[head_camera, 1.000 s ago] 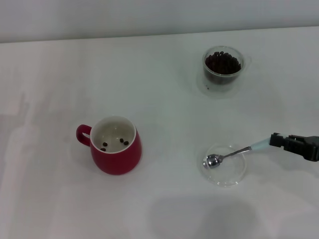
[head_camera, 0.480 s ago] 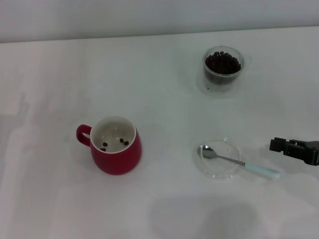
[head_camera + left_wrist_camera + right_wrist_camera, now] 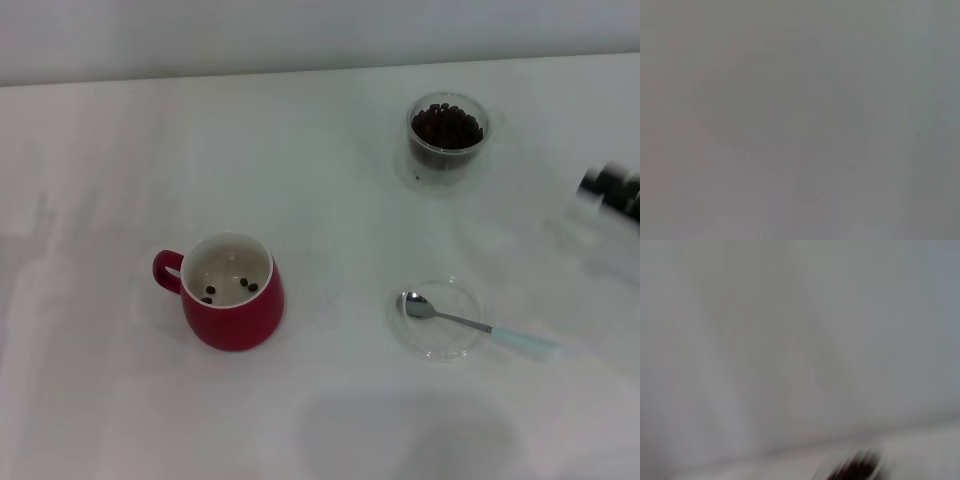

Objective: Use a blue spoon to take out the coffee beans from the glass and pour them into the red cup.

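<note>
While the spoon (image 3: pixel 470 324) lies unheld on the saucer (image 3: pixel 436 320), the right gripper (image 3: pixel 607 187), partly open and opening, is judged between scoops; regrasping is required next.

The left wrist view showed only a plain, even grey surface (image 3: pixel 790 120) that filled the whole picture. One tiny dark speck (image 3: pixel 918 134) sat toward 3 o'clock from the centre. It was not possible to tell what the surface was. No object could be made out on it.
</note>
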Robot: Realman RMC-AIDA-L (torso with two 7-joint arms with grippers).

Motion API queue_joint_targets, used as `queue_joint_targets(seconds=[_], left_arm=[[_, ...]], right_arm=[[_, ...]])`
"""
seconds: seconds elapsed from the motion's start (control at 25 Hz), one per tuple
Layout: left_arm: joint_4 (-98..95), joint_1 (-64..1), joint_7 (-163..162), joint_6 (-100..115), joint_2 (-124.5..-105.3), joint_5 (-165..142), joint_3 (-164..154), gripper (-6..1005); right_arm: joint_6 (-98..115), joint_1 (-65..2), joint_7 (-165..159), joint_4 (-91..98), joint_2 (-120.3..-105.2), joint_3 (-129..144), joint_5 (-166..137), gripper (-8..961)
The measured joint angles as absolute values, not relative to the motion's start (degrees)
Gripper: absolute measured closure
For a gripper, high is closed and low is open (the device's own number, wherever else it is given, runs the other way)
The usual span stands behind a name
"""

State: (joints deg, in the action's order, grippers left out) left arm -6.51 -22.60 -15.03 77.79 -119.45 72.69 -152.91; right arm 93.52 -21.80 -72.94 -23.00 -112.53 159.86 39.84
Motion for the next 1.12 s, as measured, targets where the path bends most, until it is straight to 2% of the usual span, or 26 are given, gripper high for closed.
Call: queue_joint_targets(seconds=[0.2, 0.32, 0.52, 0.64, 1.12], left_arm=[[-7.1, -22.4, -15.1, 77.9, -119.48, 72.6, -153.0, 227], [-8.1, -21.4, -15.1, 77.9, -119.46, 72.5, -153.1, 227], [-8.2, -20.5, -15.1, 78.0, -119.44, 72.5, -153.1, 228], [-8.3, -19.7, -15.1, 77.9, -119.42, 72.5, -153.1, 228], [-8.5, -20.1, -15.1, 77.0, -119.36, 72.3, -153.2, 224]], right_arm=[[88.1, -21.6, -60.2, -20.1, -115.20, 159.3, 56.4, 450], [84.7, -21.0, -40.8, -9.7, -115.21, 159.3, 66.3, 335], [80.5, -21.7, -30.2, -5.5, -115.33, 159.3, 73.7, 133], [76.7, -23.4, -26.4, -4.8, -115.38, 159.1, 75.9, 81], [67.2, -29.6, 0.3, 2.0, -115.46, 147.7, 78.3, 79]])
